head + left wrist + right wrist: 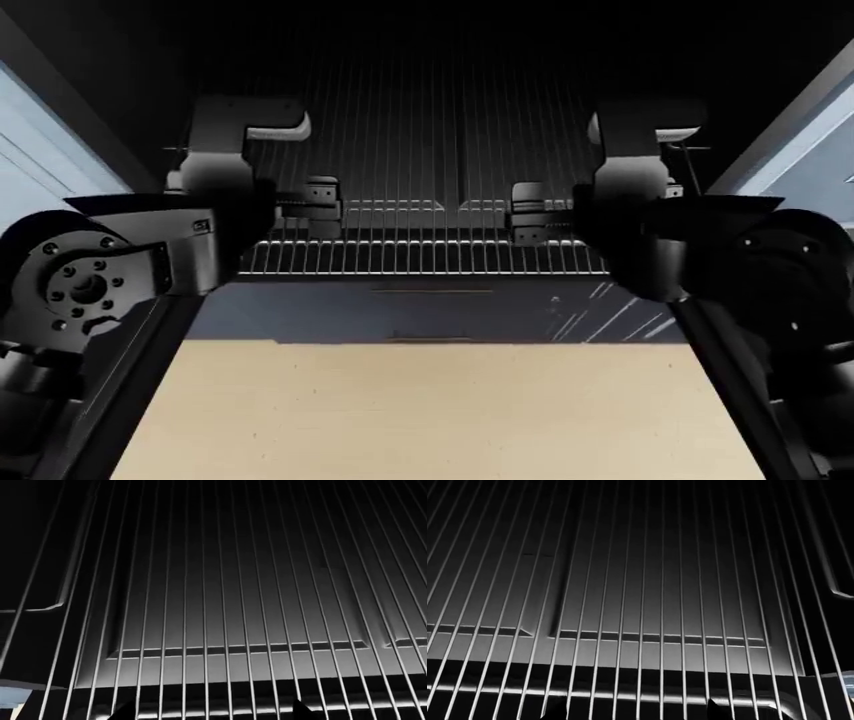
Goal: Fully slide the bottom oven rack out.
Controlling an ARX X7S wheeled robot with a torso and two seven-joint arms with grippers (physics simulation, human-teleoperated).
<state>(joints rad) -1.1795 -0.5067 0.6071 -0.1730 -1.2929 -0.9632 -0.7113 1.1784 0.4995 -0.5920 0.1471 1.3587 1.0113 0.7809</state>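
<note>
- At the far left of the head view a strip of pale blue cabinet [34, 140] borders the oven [80, 110], whose black cavity fills the upper part of the picture.
- The left gripper [320, 208] reaches in over the left part of the bottom oven rack [427, 255], its dark fingertips [123, 711] showing in the left wrist view at the rack's bright front strip — whether it is clenched on the wires or released, I cannot tell.
- The rack lies flat across the oven's mouth, its thin wires running back into the dark and its front edge just above the dark glass door [441, 312].
- Below the door lies a pale tan floor [427, 420].
- The right gripper [529, 212] sits over the right part of the rack, at about the same depth as the left; its fingertips [720, 711] sit by the front strip — grip state not discernible.
- A pale blue panel [814, 150] closes the far right.
</note>
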